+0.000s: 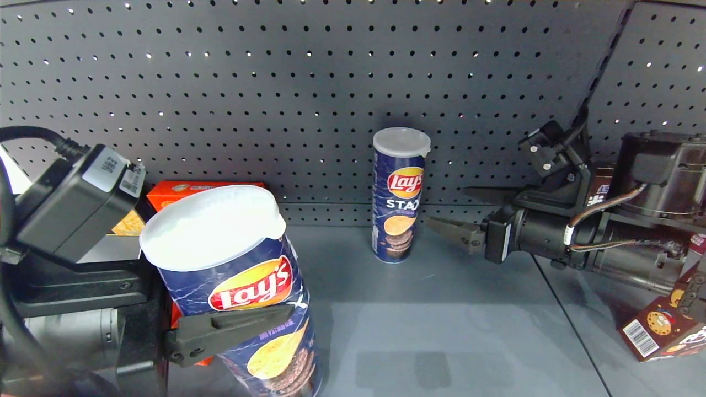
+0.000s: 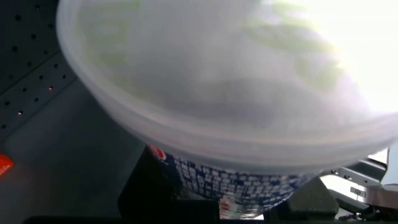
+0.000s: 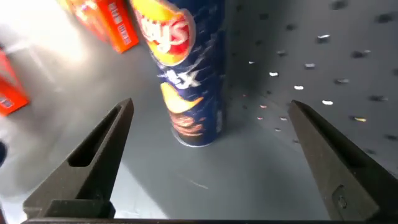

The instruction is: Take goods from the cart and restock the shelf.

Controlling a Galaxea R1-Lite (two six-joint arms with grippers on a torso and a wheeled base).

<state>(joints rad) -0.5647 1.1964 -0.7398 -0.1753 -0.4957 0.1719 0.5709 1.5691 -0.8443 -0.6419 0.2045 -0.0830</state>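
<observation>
Our left gripper (image 1: 259, 309) clamps a chip can (image 1: 242, 275) mid-body, tilted, ready to shelve. Right gripper (image 1: 449, 207) spread wide, shelved can (image 1: 398, 204) just ahead of it, apart; we judge that one placed.

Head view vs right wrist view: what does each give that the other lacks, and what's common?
Head view adds: the left gripper shut on the held can, which is tilted, and a brown box lying at the right.
Right wrist view adds: a look straight between the right gripper and its spread fingers, with the base of the standing can clear of both.
Shared: the standing can upright on the shelf, the orange box and the pegboard.
</observation>
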